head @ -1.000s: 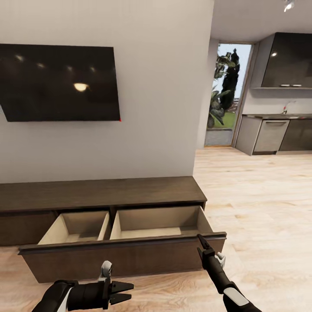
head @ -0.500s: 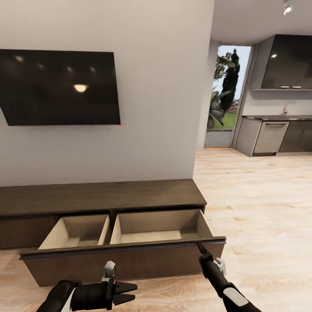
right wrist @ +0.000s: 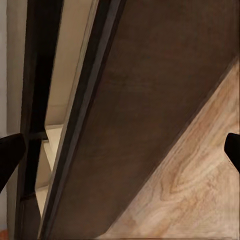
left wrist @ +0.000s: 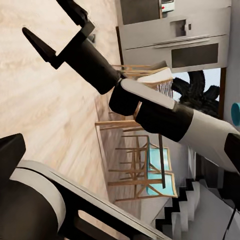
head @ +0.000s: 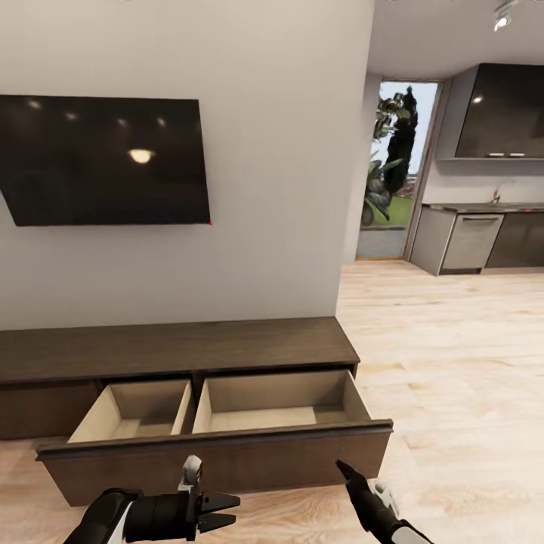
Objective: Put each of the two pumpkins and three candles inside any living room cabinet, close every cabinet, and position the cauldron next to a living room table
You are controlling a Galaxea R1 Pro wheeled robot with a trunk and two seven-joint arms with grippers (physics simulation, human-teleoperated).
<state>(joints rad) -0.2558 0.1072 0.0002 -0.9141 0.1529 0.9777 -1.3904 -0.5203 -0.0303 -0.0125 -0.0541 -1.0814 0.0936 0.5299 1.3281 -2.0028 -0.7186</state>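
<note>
Cabinet (head: 181,351): long, low, dark brown; it stands ahead of both claws, under the wall TV (head: 106,160).
Drawer (head: 219,427): pulled out, pale wood inside, two compartments, both bare as far as the head view reaches.
Right claw (head: 341,468): just short of the drawer front, near its right end, not touching; right wrist view has dark fingertips at opposite edges, so spread wide, nothing between.
Left claw (head: 227,510): low, near the floor (head: 453,363), before the drawer front; fingers apart, holding nothing.
Progress: my judgement, early; storage is ready, nothing stowed, closing not yet done.
Hard to tell: drawer floors nearest the front are hidden behind its panel.
</note>
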